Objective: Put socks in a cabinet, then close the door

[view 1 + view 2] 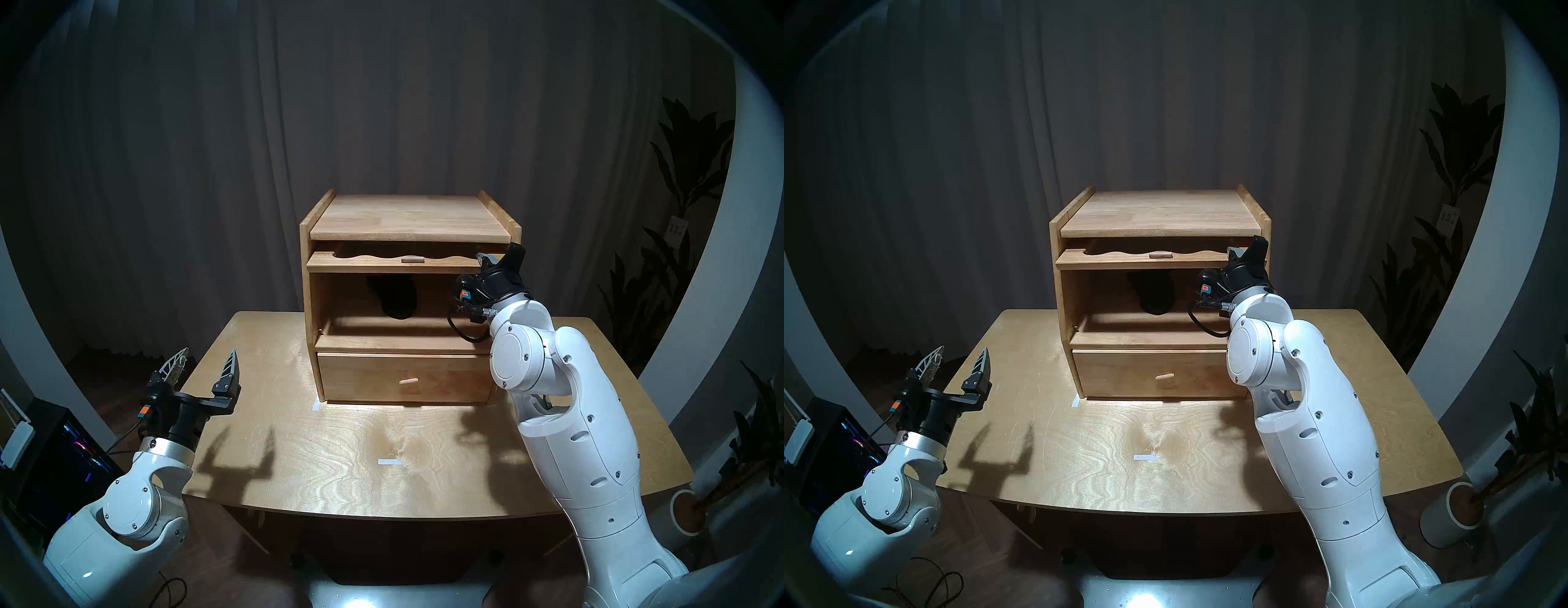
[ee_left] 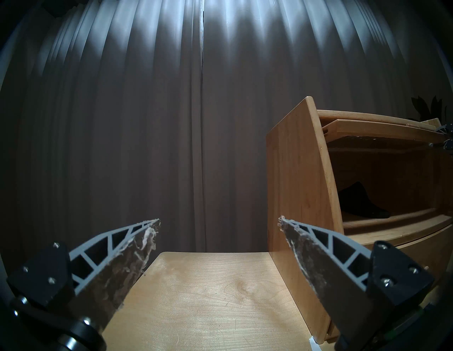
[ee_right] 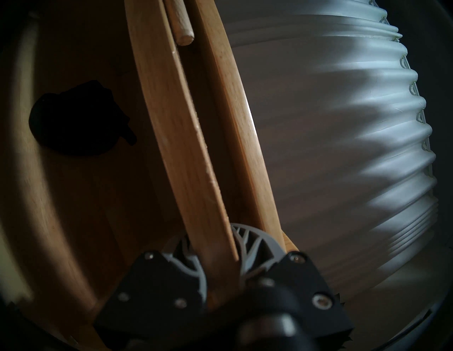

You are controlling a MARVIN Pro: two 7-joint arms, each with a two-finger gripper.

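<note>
— Socks [image 1: 392, 299] are being seen as a black bundle lying toward the back of the upper compartment of the cabinet [image 1: 410, 297], which is being carried by the tabletop [image 1: 339, 446]. Where is the door being kept?

— The door [image 1: 394, 264] is being held raised and nearly level, just beneath the cabinet's top board, with its wavy cut-out edge and small knob [image 1: 412, 258] being shown toward the front. Its right end is being gripped by the right pincer [image 3: 218, 255]: in the right wrist view the wooden edge is being squeezed between the two grey ribbed fingers [image 3: 255, 242], which are being pressed tight against it.

— And the compartment itself?

— It is being left uncovered, so the socks are being shown in the left wrist view too, dark against the wooden floor of the compartment. The drawer [image 1: 403, 378] below, with its own small knob, is being kept shut.

— What is being done with the other arm?

— The left pincer [image 1: 205, 367] is being held spread wide above the tabletop's left edge, well apart from the cabinet, with nothing being held between its fingers [image 2: 127, 259]. Two white tape marks [image 1: 388, 461] are being seen on the tabletop in front of the cabinet.
</note>
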